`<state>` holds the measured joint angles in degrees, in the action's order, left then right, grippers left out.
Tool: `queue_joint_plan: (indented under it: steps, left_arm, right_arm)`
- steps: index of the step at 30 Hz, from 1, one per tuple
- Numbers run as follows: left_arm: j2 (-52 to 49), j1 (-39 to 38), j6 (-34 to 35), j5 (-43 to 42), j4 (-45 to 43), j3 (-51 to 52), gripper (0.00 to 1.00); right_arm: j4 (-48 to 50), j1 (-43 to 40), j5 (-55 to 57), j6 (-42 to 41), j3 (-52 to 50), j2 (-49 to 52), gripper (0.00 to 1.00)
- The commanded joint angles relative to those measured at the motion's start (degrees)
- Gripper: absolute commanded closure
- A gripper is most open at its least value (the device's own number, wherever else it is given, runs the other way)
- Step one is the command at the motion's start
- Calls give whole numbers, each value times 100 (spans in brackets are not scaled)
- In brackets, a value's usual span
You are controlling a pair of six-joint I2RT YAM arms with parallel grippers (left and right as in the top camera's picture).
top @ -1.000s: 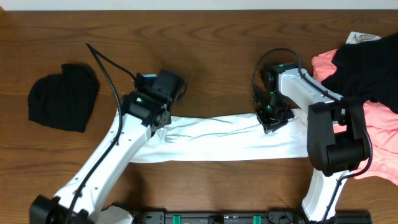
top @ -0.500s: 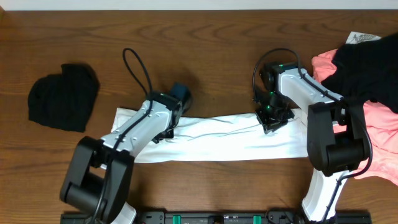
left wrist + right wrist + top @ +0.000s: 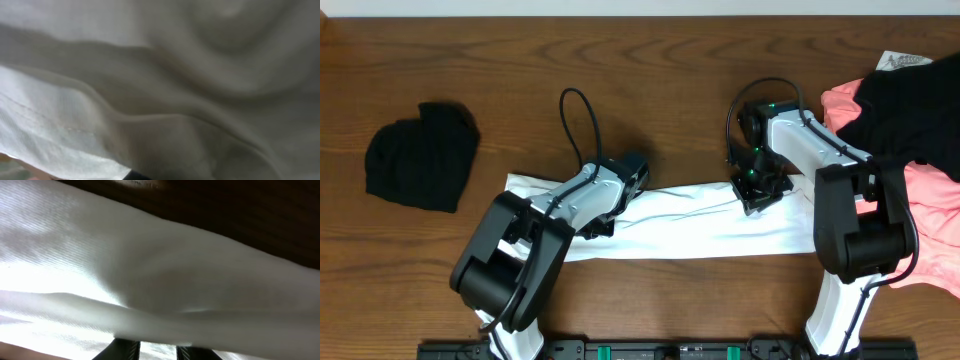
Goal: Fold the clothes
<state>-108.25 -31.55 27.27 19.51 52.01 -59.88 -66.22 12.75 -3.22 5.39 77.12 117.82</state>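
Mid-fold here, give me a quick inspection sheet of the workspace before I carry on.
Surface: brown wooden table.
Job's things: white T-shirt stretched in a band between the arms; black garment over coral-pink garment at right; black bundle at left.
Clutter: pale printed scrap by the right pile.
Hands: left hand shut, down on the T-shirt; right hand part open, resting on it.
Cables: black cable loops at each wrist.
Surroundings: black rail along the near edge.

The T-shirt (image 3: 700,225) lay as a long strip across the middle of the table (image 3: 640,60), nearer its front edge. A bundled garment (image 3: 420,155) sat well apart toward the left edge. A heap of garments (image 3: 910,110) overlapped the right edge.
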Motion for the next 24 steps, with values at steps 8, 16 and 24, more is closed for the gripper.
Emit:
queue_joint_plan:
  steps: [8, 16, 24]
  left_arm:
    - [-243, 13, -212, -33, 304, -157, 94]
    - [1117, 44, -162, 234, 667, -387, 94]
    - [1565, 911, -42, 472, 245, -313, 89]
  right_arm:
    - [66, -37, 39, -20, -83, 20, 77]
    - [66, -42, 39, -22, -83, 20, 76]
    - [63, -44, 42, -20, -83, 20, 76]
